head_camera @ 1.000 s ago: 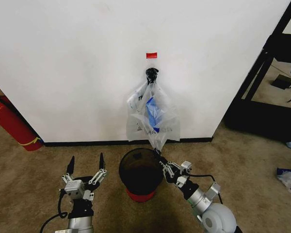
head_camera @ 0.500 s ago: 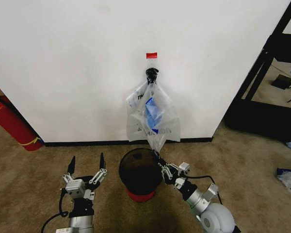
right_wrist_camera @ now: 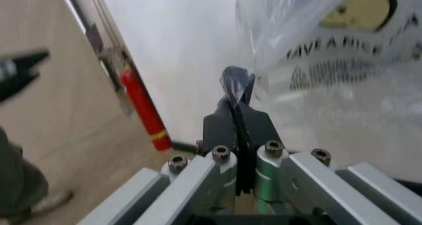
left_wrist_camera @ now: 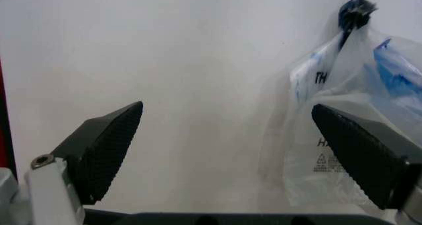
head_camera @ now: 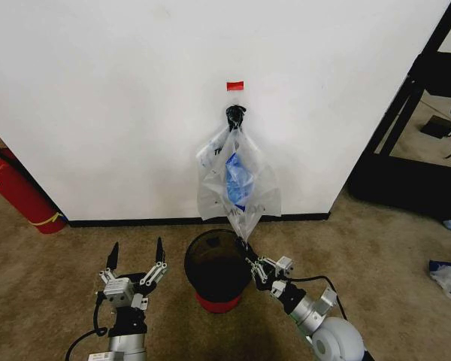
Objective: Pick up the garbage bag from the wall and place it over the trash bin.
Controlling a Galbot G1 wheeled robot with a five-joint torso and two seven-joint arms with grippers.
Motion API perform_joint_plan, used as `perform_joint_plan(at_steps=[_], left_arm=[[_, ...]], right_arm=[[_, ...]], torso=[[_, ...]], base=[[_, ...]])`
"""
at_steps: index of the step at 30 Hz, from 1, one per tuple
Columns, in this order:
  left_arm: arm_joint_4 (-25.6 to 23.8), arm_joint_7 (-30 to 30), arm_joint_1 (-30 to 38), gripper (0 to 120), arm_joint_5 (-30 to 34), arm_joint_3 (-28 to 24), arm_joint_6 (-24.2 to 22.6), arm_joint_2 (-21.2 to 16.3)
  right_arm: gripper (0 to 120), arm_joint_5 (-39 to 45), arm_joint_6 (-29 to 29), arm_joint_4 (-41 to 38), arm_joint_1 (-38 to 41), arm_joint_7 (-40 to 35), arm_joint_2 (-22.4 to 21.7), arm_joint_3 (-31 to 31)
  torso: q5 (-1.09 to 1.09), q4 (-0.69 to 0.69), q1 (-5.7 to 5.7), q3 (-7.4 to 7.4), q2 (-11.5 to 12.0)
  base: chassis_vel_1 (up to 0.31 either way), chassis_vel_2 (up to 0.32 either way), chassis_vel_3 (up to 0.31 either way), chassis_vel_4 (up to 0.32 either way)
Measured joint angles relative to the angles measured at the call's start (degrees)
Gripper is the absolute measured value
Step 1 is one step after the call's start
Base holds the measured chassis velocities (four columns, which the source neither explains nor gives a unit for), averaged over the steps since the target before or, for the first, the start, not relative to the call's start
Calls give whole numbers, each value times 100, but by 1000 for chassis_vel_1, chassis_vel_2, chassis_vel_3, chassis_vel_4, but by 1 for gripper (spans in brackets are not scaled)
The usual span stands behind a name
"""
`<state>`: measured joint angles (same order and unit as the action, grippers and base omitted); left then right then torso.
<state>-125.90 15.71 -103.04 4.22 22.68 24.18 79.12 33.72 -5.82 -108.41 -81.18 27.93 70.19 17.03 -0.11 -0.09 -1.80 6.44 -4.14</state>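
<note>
I am gripping the garbage bag (head_camera: 237,183) by its lowest tip with the right pincer (head_camera: 249,253), whose jaws are clenched flat on a pinch of the plastic just above the far rim of the trash bin (head_camera: 219,268). The right wrist view is showing the two fingers (right_wrist_camera: 236,123) pressed together with a twist of film between them. The bag itself is hanging from the black hook (head_camera: 235,114) on the wall (head_camera: 120,98), under the red tape strip (head_camera: 234,86), so the pick-up is only begun: I have a hold, but the handles are not yet off the hook.

The left pincer (head_camera: 136,258) is waiting low over the carpet floor (head_camera: 52,278), left of the bin, with its jaws spread wide and holding nothing; its wrist camera is looking at the wall with the bag off to one side.

The bin is standing on the floor close to the baseboard, directly under the bag, with no liner on it. By my reckoning almost everything is left: freeing the bag, opening its mouth, and drawing it over the rim.
</note>
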Motion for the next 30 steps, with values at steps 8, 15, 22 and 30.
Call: perform_joint_plan(at_steps=[8, 15, 22, 30], left_arm=[[-373, 39, 281, 100, 151, -159, -612, -515], [-992, 115, 1288, 100, 1200, -314, -1830, -1622], [-1245, 232, 2611, 100, 2599, -501, -2955, -3068], [-1081, 195, 5196, 100, 2971, -2202, -4594, -4652]], right_arm=[[0, 1701, 552, -528, 463, -1052, 3, -206], [0, 2530, 802, -708, 748, -1795, 142, -377], [0, 2440, 803, -596, 811, -1985, 188, -342], [0, 2178, 762, -564, 653, -1999, 119, -209]], torso=[[-1, 1, 0, 0, 0], [-2, 1, 0, 1, 0], [0, 1, -1, 1, 0], [0, -3, 0, 1, 1]], base=[[0, 0, 0, 0], [0, 0, 0, 0], [0, 0, 0, 0], [0, 0, 0, 0]])
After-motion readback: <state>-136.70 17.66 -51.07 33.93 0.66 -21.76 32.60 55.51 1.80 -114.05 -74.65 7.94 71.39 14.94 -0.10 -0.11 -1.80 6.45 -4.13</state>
